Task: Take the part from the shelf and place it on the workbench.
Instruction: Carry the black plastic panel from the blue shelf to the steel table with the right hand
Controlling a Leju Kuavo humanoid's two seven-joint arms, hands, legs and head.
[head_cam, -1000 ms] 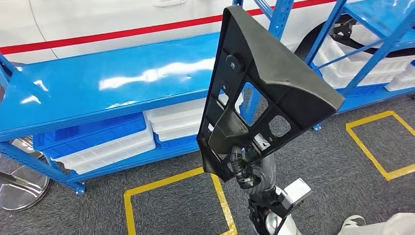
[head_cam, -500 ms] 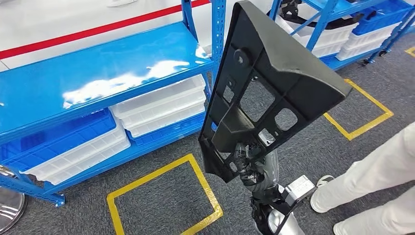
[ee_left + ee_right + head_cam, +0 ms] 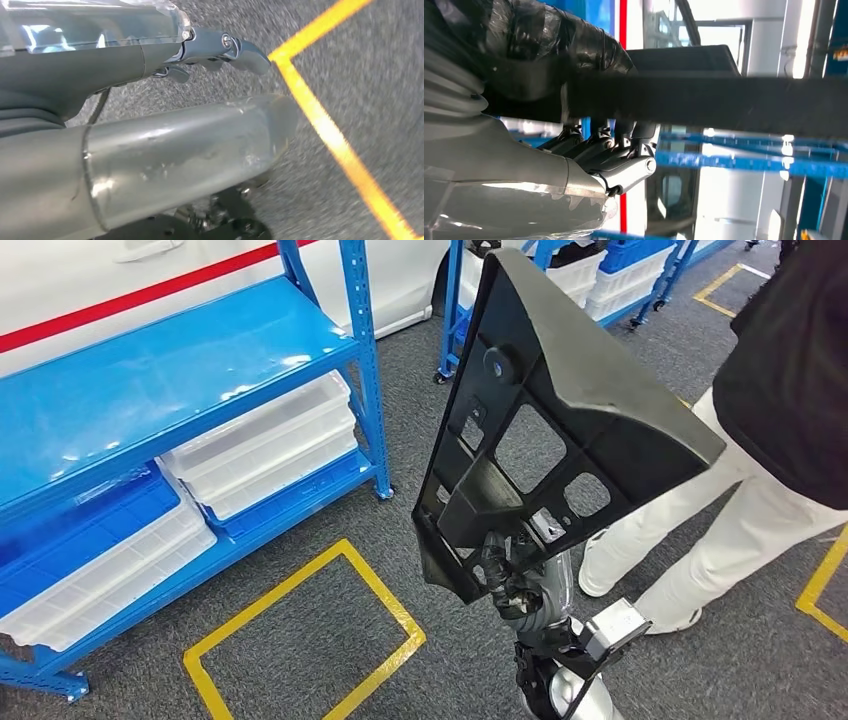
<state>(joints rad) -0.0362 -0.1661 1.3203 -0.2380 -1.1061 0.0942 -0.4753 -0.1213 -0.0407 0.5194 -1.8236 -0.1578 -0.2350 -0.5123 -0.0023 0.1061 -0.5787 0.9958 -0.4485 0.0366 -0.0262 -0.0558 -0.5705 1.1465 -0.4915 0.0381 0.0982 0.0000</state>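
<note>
a large black plastic part (image 3: 560, 430) was held upright in the middle of the head view, well above the grey carpet (image 3: 420, 420), by the right hand (image 3: 500, 575), whose fingers (image 3: 624, 150) were curled around the part's lower edge. in the right wrist view the part (image 3: 724, 105) was seen as a dark bar crossing the frame, clamped between the dark wrapped thumb and the fingers. the part was tilted slightly, its broad wedge end to the right and its cut-out openings facing the camera.

the left hand (image 3: 220, 47) was seen hanging over the carpet, its fingers loosely bent with nothing in them; how far they were spread could not be told.

a blue shelf (image 3: 170, 380) stood to the left, with white bins (image 3: 270, 445) and a blue bin (image 3: 70, 540) on its lower level. yellow tape (image 3: 300, 640) marked a square on the carpet near the shelf. a person (image 3: 760, 440) in white trousers and a dark top stood to the right, just beside the part.
</note>
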